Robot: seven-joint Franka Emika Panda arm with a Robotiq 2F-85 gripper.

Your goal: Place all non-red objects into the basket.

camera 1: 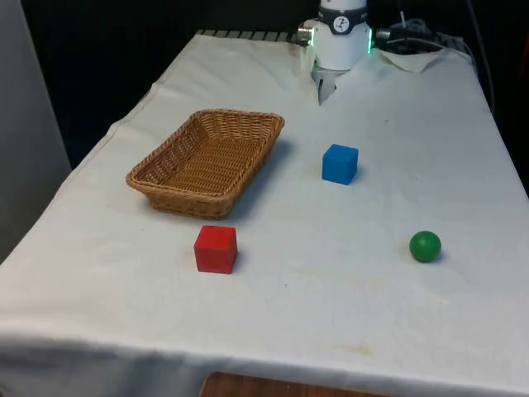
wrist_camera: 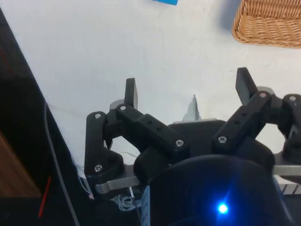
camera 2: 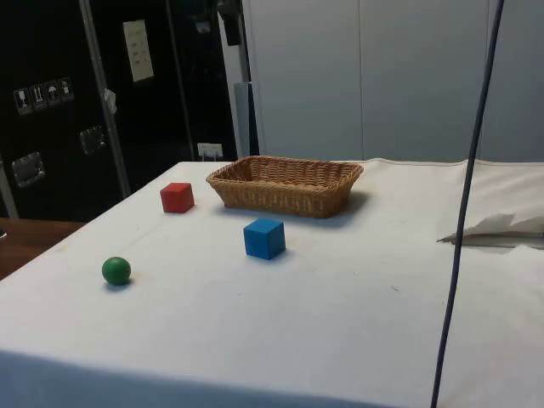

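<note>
Baskets: one, wicker basket [camera 1: 207, 161]
Cubes: two, a red cube [camera 1: 216, 249] and a blue cube [camera 1: 340, 164]
Balls: one, green ball [camera 1: 425, 246]
Total loose objects: three

A blue cube [camera 1: 340, 163] sits at 3 o'clock from the empty wicker basket [camera 1: 183, 188]; a green ball [camera 1: 425, 246] rests at the cube's 5 o'clock.

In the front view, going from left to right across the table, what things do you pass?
Wicker basket → red cube → blue cube → green ball.
</note>
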